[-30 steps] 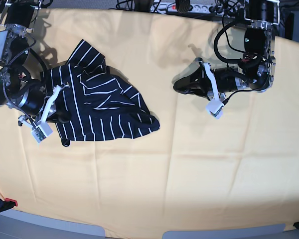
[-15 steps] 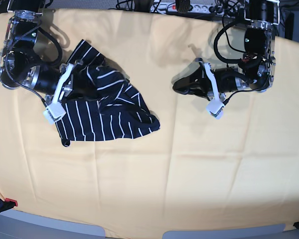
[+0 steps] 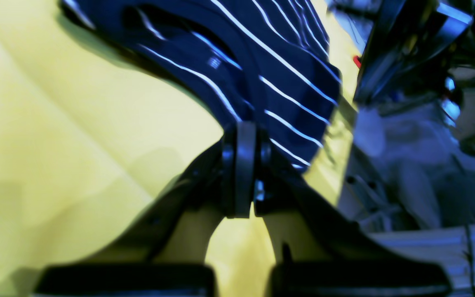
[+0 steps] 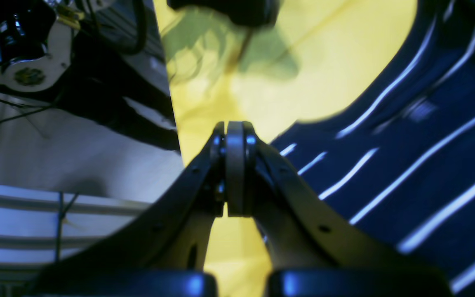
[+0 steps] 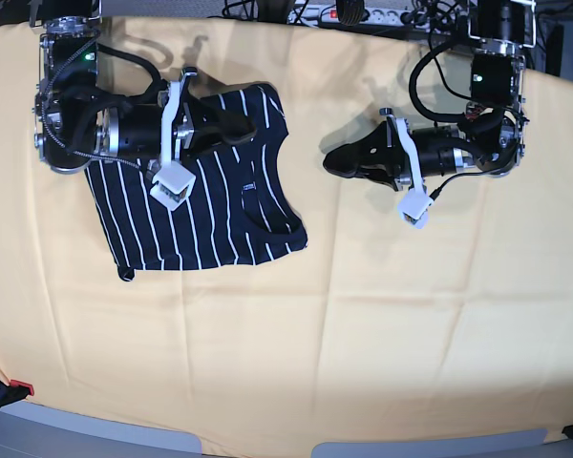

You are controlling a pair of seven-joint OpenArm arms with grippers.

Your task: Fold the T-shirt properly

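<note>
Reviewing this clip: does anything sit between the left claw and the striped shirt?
Nothing visible does: only bare yellow cloth lies between the left claw and the T-shirt's near edge.

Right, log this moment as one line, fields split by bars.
black right gripper: shut, over shirt | black left gripper: shut, beside shirt | navy pinstriped T-shirt: on pale yellow cloth

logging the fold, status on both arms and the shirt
left fingers shut, off the shirt; right fingers shut, over shirt; shirt on table, partly hidden by right arm
</note>
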